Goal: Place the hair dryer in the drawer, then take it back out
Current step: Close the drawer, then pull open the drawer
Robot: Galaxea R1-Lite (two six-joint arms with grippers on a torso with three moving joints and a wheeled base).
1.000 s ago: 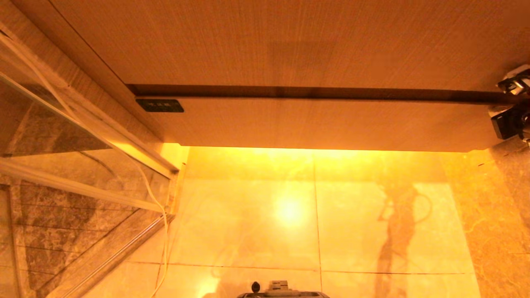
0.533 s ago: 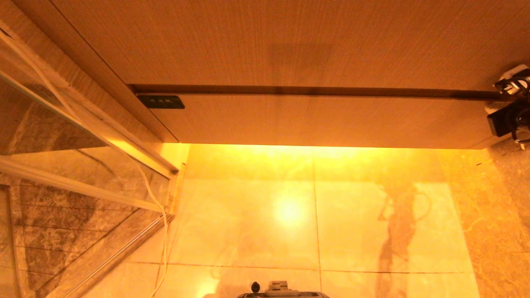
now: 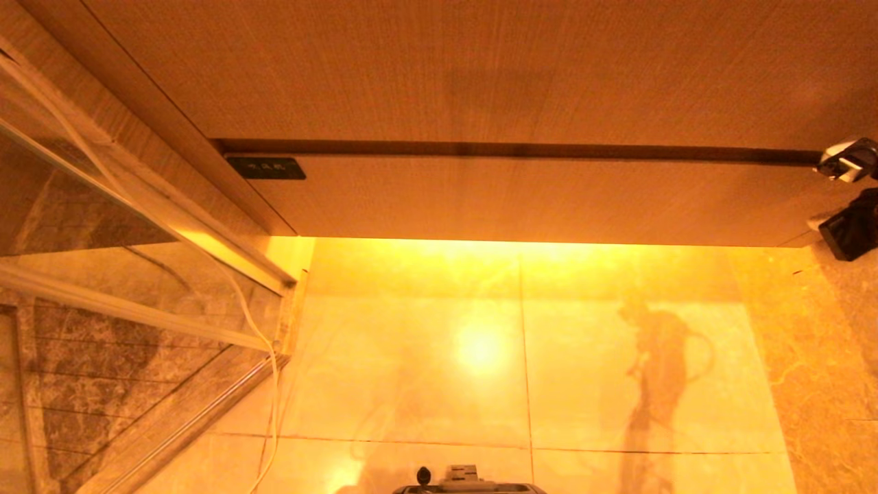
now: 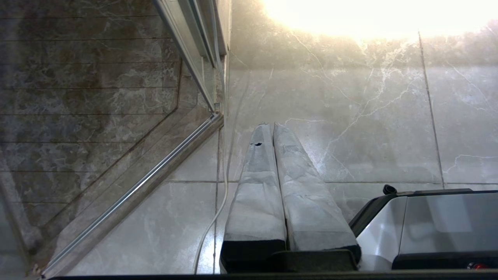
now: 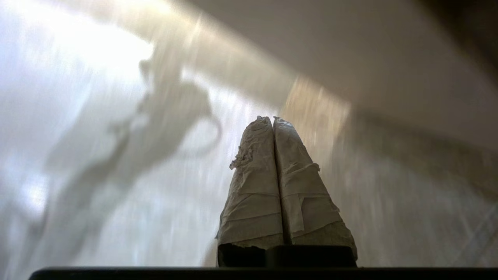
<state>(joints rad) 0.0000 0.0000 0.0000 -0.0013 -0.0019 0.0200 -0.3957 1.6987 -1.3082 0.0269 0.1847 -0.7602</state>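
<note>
The drawer [image 3: 535, 199] sits pushed in under the wood countertop [image 3: 480, 68], its plain front flush and a small dark label plate [image 3: 266, 167] at its left end. The hair dryer is out of view. My right arm [image 3: 852, 232] shows at the right edge of the head view, just off the drawer's right end. In the right wrist view my right gripper [image 5: 272, 118] is shut and empty, pointing at the glossy floor. My left gripper [image 4: 270, 124] hangs parked over the floor tiles, shut and empty.
A glass shower partition [image 3: 103, 274] with a metal rail stands at the left, and a white cable [image 3: 264, 343] runs down beside it. Glossy tile floor [image 3: 617, 343] lies below the drawer. My base [image 3: 466, 484] is at the near edge.
The drawer front has slid in the last bit and stands flush. My right arm has drawn away from the drawer's right end, toward the edge of the head view.
</note>
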